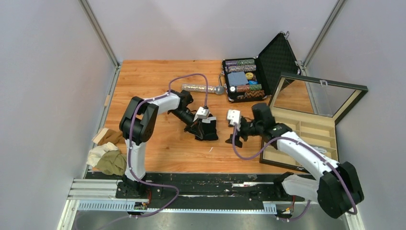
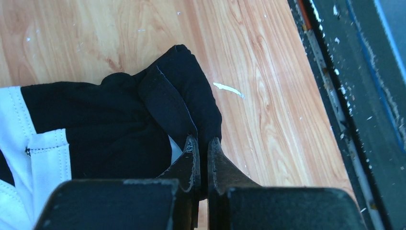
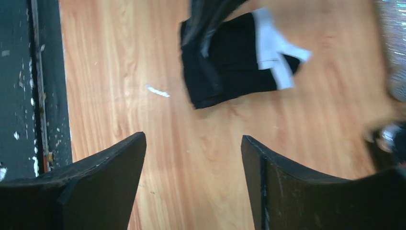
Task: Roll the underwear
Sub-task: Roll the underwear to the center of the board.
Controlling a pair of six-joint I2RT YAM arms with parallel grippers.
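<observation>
The left fingers are closed, pinching a fold of the black underwear, whose white waistband lies off to their left. The garment sits on the counter bunched and partly folded over, not yet a tight roll, so I judge this piece about midway. The right fingers stand wide apart and empty, with the same garment ahead of their tips, near but not touching. Well apart from both, far out beyond the left fingers' outer side, a heap of other underwear, brown, white and olive, lies unrolled; most of the task is left
</observation>
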